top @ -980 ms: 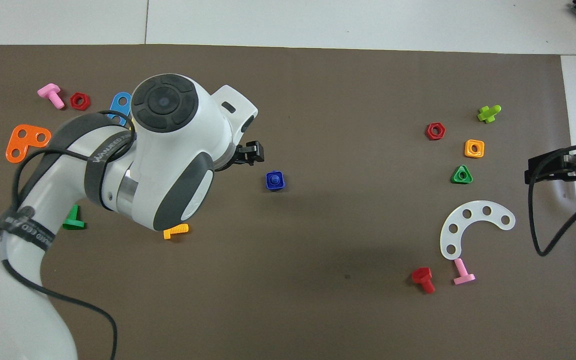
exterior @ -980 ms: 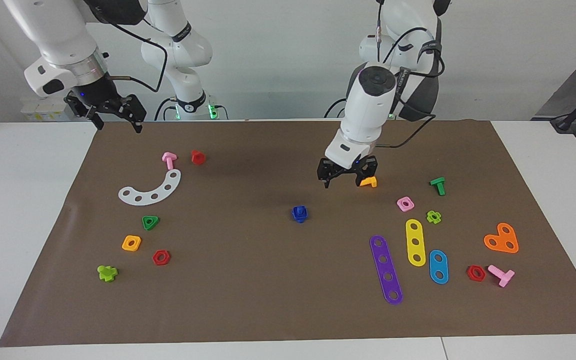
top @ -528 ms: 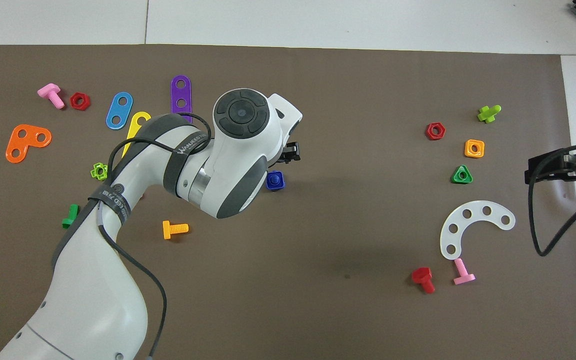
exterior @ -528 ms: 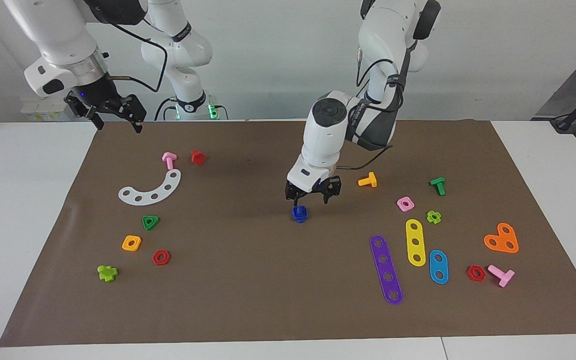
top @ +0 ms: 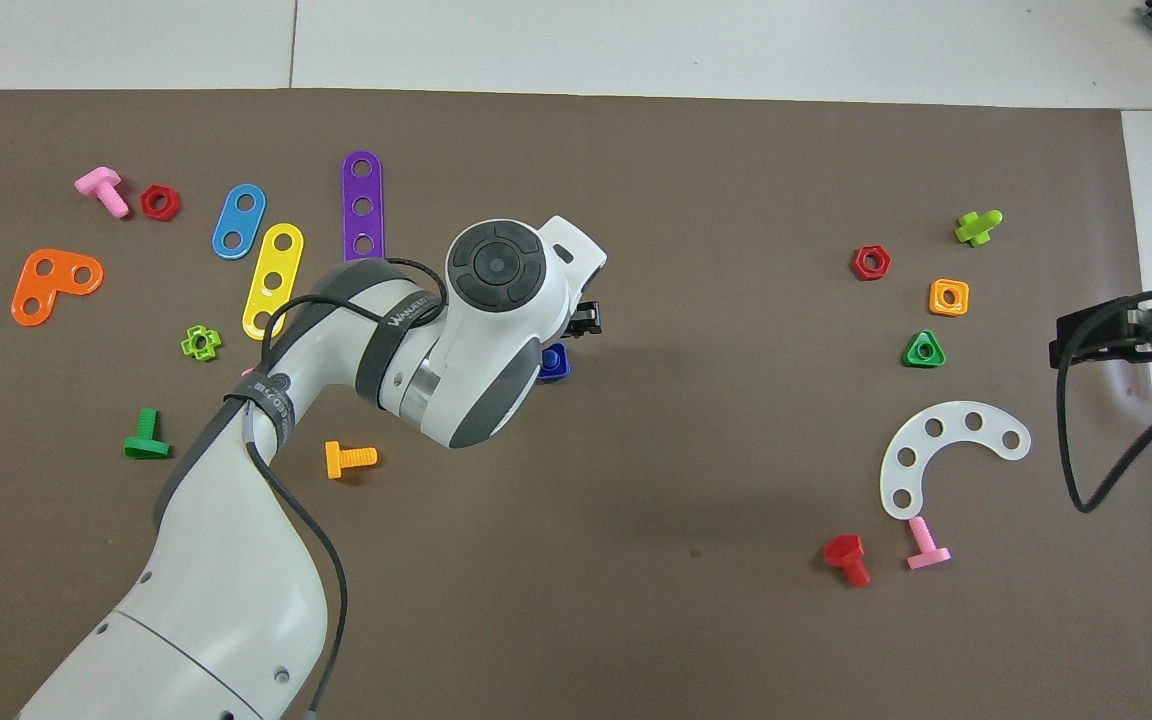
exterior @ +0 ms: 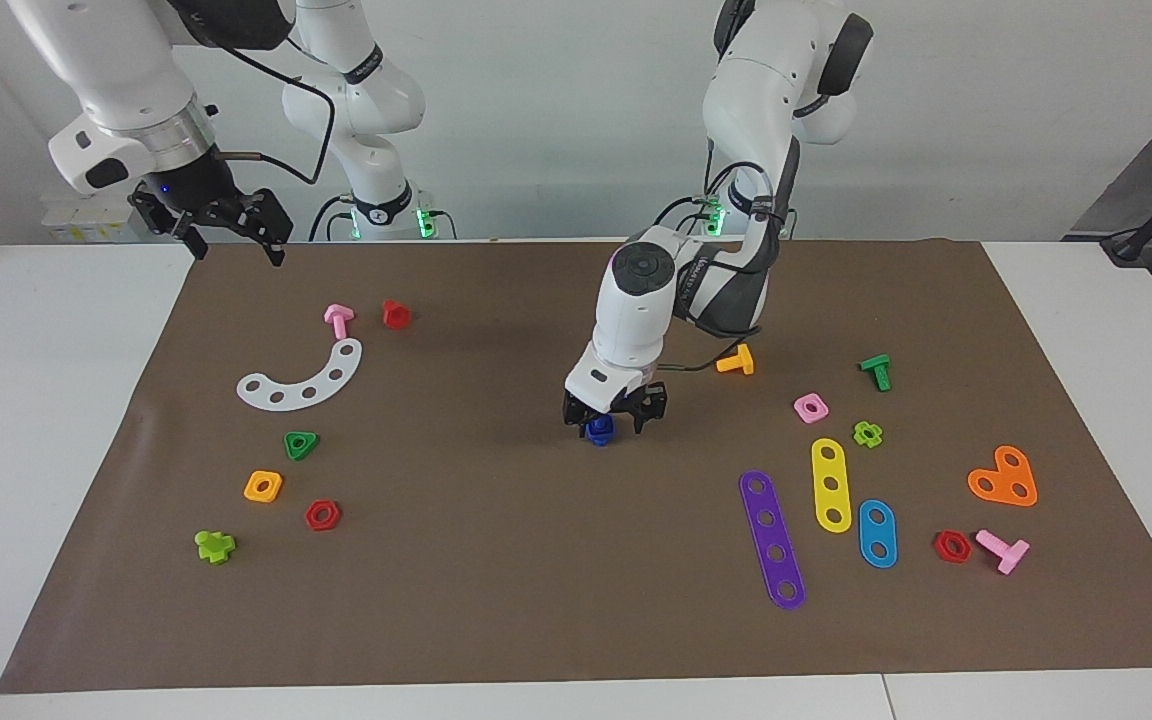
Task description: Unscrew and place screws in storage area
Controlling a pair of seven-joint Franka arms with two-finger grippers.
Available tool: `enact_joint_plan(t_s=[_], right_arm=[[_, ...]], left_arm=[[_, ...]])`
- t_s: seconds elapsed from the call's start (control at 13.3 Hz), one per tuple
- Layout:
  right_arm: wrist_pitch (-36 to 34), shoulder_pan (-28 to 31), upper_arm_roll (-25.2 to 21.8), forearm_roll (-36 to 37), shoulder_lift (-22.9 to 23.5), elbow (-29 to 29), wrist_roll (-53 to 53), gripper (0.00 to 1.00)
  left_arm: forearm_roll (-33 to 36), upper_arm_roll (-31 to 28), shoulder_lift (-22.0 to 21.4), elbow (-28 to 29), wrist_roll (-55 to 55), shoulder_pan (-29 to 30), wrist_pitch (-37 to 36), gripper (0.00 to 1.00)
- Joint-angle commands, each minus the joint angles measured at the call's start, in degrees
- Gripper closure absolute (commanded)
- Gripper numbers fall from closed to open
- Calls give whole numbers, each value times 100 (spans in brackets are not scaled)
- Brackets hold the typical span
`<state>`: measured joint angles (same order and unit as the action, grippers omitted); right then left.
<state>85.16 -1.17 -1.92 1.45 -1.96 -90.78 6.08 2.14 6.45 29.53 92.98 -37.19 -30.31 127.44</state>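
Note:
The dark-blue screw (exterior: 598, 431), a bolt with its square nut, stands on the brown mat (exterior: 496, 560) near the middle. My left gripper (exterior: 608, 421) is lowered onto it, open, with one finger on each side of the screw; I cannot tell if the fingers touch it. In the overhead view only an edge of the blue screw (top: 556, 363) shows from under the left wrist. My right gripper (exterior: 239, 252) waits open in the air over the middle of the mat's edge at the right arm's end, nothing between its fingers.
Toward the left arm's end lie an orange bolt (exterior: 736, 361), a pink nut (exterior: 810, 407), a green bolt (exterior: 876, 371) and purple (exterior: 772, 539), yellow (exterior: 830, 484) and blue (exterior: 877, 533) strips. Toward the right arm's end lie a white arc (exterior: 302, 379), a pink bolt (exterior: 338, 319) and several nuts.
My left arm swung from over the orange bolt toward the middle of the mat and came down around the blue screw. The right arm has not moved.

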Motion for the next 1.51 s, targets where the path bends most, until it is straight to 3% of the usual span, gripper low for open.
enact_joint_plan(t_s=[0.0,0.6,1.13,1.43], right_arm=[[-61,29,25,-31,-129,-116,-63,0],[-61,29,25,-31,-129,-116,-63,0],[-61,29,25,-31,-129,-116,-63,0],[-61,29,25,-31,-129,-116,-63,0]], left_arm=[[146,-92,-114,230,-78,-150,211,8],[155,-83,-211,643,-51,-282,361,19],[146,-83,-238,731,-43,-274,361,39],[146,-83,-238,722,-43,-265,343,45]])
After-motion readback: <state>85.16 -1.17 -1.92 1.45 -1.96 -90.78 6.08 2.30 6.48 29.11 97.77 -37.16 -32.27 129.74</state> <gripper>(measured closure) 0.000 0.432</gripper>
